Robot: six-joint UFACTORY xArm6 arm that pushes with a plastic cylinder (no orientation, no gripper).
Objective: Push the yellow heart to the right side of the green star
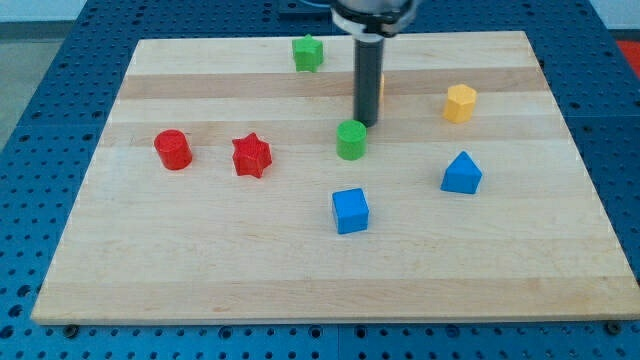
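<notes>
The green star (308,52) sits near the view's top, left of centre. My tip (367,123) rests on the board just above and right of a green cylinder (351,140), very close to it. A thin sliver of yellow (383,88) shows at the rod's right edge. It is a yellow block almost wholly hidden behind the rod, and its shape cannot be made out. It lies to the lower right of the green star, well apart from it. A yellow hexagonal block (460,103) stands further to the view's right.
A red cylinder (173,150) and a red star (251,156) sit at the left. A blue cube (350,211) lies below the green cylinder, and a blue house-shaped block (461,173) is at the right. The wooden board (200,270) ends at blue perforated table edges.
</notes>
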